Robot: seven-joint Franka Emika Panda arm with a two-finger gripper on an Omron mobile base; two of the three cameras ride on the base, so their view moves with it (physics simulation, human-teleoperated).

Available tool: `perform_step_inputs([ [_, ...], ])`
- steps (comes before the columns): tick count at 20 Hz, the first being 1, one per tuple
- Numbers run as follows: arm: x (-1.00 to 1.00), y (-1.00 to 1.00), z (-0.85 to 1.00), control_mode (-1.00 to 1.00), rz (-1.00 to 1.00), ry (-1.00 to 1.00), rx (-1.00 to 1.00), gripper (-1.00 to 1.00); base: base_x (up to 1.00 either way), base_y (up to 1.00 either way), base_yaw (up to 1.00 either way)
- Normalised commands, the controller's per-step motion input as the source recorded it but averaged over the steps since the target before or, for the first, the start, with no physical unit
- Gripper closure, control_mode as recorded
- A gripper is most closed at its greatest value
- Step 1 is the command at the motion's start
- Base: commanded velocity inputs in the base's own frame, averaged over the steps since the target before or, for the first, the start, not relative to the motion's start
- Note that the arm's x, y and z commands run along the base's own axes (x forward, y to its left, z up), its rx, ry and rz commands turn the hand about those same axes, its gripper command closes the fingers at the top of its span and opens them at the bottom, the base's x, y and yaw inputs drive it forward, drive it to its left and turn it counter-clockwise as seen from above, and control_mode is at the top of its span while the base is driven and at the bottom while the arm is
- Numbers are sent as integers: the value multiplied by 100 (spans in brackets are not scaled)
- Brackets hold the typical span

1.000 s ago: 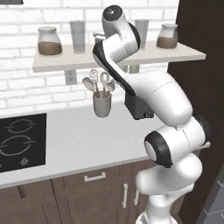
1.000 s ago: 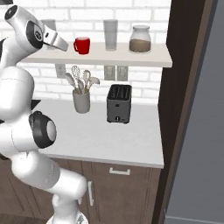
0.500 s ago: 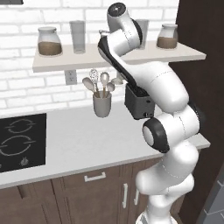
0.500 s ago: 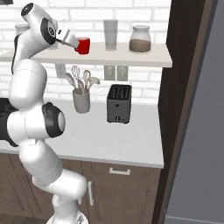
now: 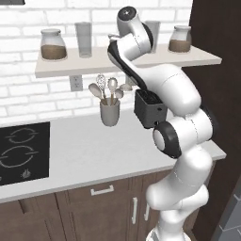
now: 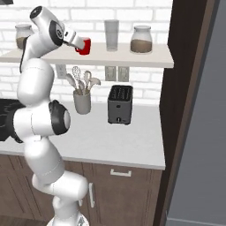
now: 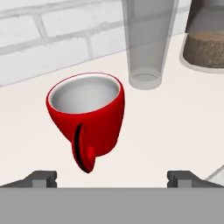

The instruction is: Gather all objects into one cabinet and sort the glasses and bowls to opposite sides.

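The red cup (image 7: 87,116) stands on the white wall shelf (image 7: 175,127), handle toward me, just ahead of my gripper (image 7: 111,177), whose fingertips (image 7: 41,178) sit wide apart and hold nothing. At one o'clock from the cup is a tall clear glass (image 7: 148,41); at two o'clock, a jar (image 7: 205,39) of brown grains. The brick wall (image 7: 48,39) runs behind.

the arm (image 5: 141,42) hides the red cup from the left; the jar (image 7: 205,35) and tall glass (image 7: 148,39) run off the hand view's top.
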Motion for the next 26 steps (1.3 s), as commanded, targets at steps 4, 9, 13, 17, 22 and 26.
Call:
perform_step_inputs([
  [4, 31, 0, -6, -100, 0, 0, 0, -100, 0, 0, 0],
  [9, 14, 1, 0, -100, 0, 0, 0, -100, 0, 0, 0],
  [13, 15, 3, 0, -100, 0, 0, 0, -100, 0, 0, 0],
  [17, 27, 6, 0, -100, 0, 3, 0, -100, 0, 0, 0],
  [22, 35, 4, -8, -100, 0, 2, 0, -100, 0, 0, 0],
  [26, 18, 2, -1, -100, 0, 1, 0, -100, 0, 0, 0],
])
